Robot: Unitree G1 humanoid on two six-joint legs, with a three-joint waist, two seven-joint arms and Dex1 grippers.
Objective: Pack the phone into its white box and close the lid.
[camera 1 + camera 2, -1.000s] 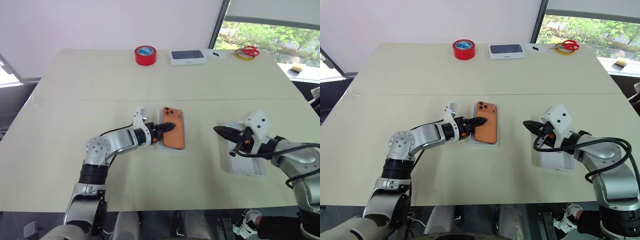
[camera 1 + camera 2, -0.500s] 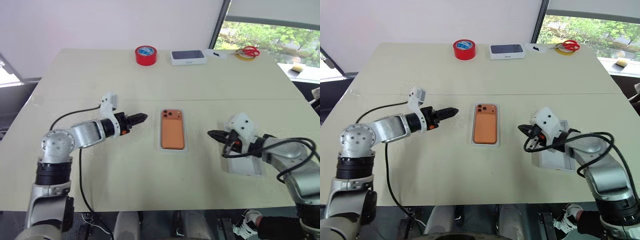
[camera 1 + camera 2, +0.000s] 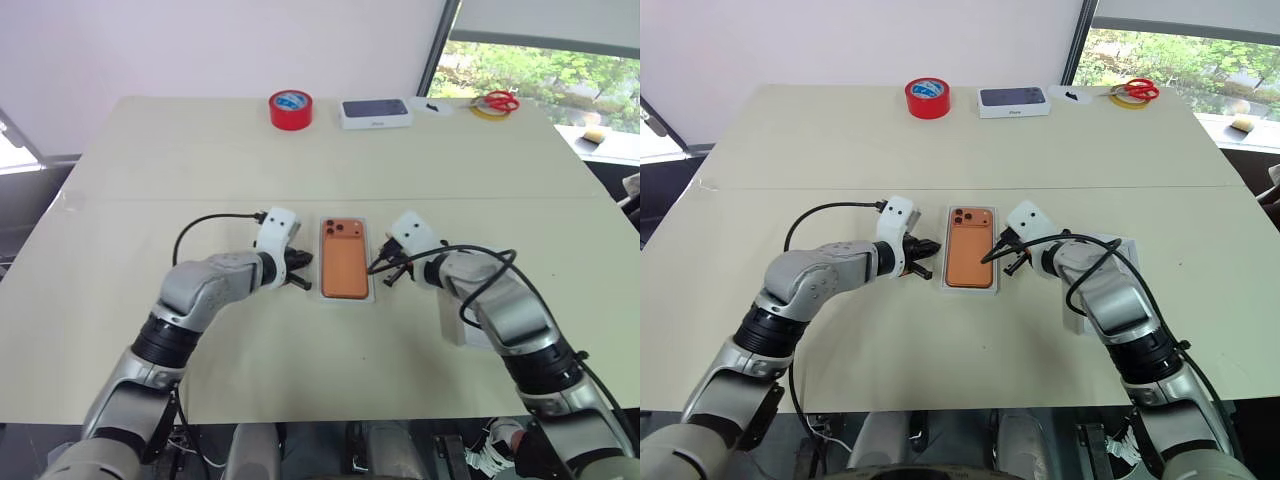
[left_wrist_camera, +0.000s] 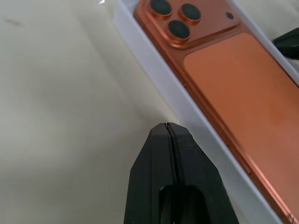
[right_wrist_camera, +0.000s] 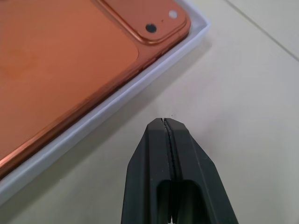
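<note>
Tabletop [image 3: 150, 180]: broad pale surface carrying everything; a seam is seen running across it beyond the work area.
Lid [image 3: 492, 335]: judged to be the white piece at the near right, partly hidden behind the right forearm. Light stiff cardboard; best taken by its long rims. It must be fetched across to finish.
White box [image 4: 154, 65]: set mid-table towards the near edge, open. Shallow and light, likely to slide if nudged.
Phone [image 3: 345, 257]: seated back-up inside the white box, lens block towards the far edge. Rigid, smooth, slippery, glass-fragile; edges are the safe hold. Packing step judged done.
Navy-topped box [image 3: 376, 114]: at the far edge, well apart.
Red tape roll [image 3: 291, 110]: far edge, beside that box; no obstruction.
Scissors [image 3: 498, 102]: far right corner, on a yellow ring.
Left gripper [image 3: 301, 272]: fingers pressed together, empty, just beside the box's left wall.
Right gripper [image 3: 379, 266]: fingers pressed together, empty, just beside the right wall.
</note>
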